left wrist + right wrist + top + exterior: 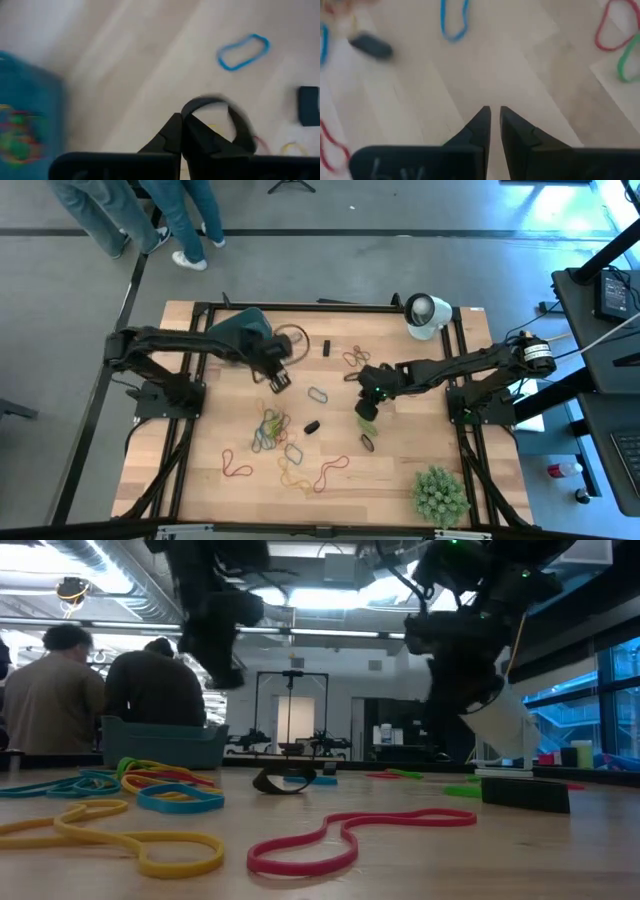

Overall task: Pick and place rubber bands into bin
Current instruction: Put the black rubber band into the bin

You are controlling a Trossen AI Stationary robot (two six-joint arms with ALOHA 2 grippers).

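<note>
Left fingers: the left gripper is clenched, its tips meeting; a dark rubber band loops out from between them, so it appears to be grasping that band, though the blur makes this a fair reading rather than a certainty.

Left gripper position: in the overhead view the left gripper hangs above the table just beside the bin, on the side nearer the table's middle.

Right fingers: the right gripper has its tips nearly together with a slim gap between them; nothing shows between them in the wrist view. Whether it carries anything I cannot tell.

Right gripper position: over mid-table, close to a green band lying on the wood.

Bin: a teal tub at the far left part of the table; the left wrist view shows coloured bands already inside it.

Loose bands: a cluster and scattered loops lie on the wooden table between the arms.

Step in hand: carrying a picked band to the bin, judged from the grip and the bin's nearness.

Next move: travel over the bin's rim, then release.

View differences: only the left wrist view shows the bin's contents and the dark band in the fingers; only the overhead view gives both arms' places; the low view shows the loose bands and people beyond the table.
</note>
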